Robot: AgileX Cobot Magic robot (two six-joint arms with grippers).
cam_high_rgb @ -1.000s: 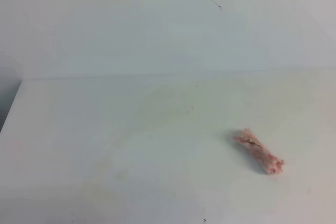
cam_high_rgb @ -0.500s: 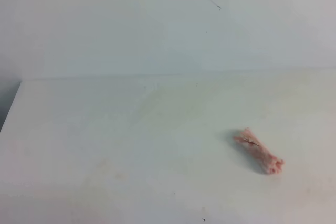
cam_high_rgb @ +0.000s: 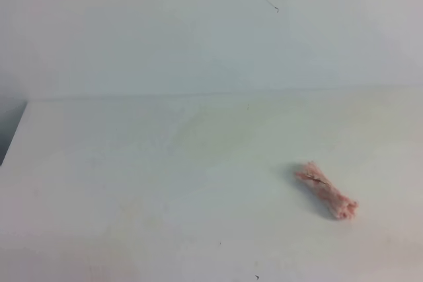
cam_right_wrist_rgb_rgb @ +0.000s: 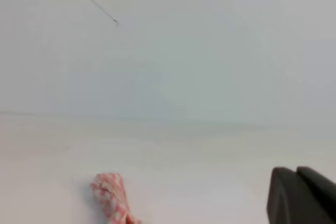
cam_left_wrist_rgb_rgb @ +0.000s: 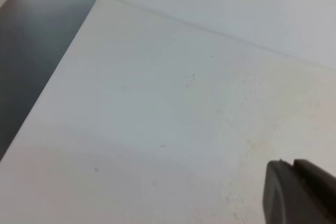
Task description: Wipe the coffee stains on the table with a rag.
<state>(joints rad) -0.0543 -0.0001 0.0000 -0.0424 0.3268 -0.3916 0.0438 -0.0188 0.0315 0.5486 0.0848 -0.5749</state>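
The rag [cam_high_rgb: 326, 190] is lying untouched lower right on the table [cam_high_rgb: 132, 176], awaiting pickup; the right gripper [cam_right_wrist_rgb_rgb: 302, 195] is clenched empty; the left gripper's [cam_left_wrist_rgb_rgb: 299, 192] fingers I cannot tell.

Bare lab-like bench: white table [cam_high_rgb: 132, 163], blank wall [cam_high_rgb: 165, 31].

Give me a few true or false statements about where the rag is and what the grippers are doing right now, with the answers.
1. The rag lies on the table, right of the middle in the high view. True.
2. A gripper is clamped on the rag. False: nothing touches it; it lies alone on the table.
3. The rag is spread out flat. False: it is rolled into a short sausage shape.
4. The right gripper has its jaws together, with nothing between them. True.
5. Both arms show in the high view. False: no arm appears there; the left gripper shows only in its own wrist view.
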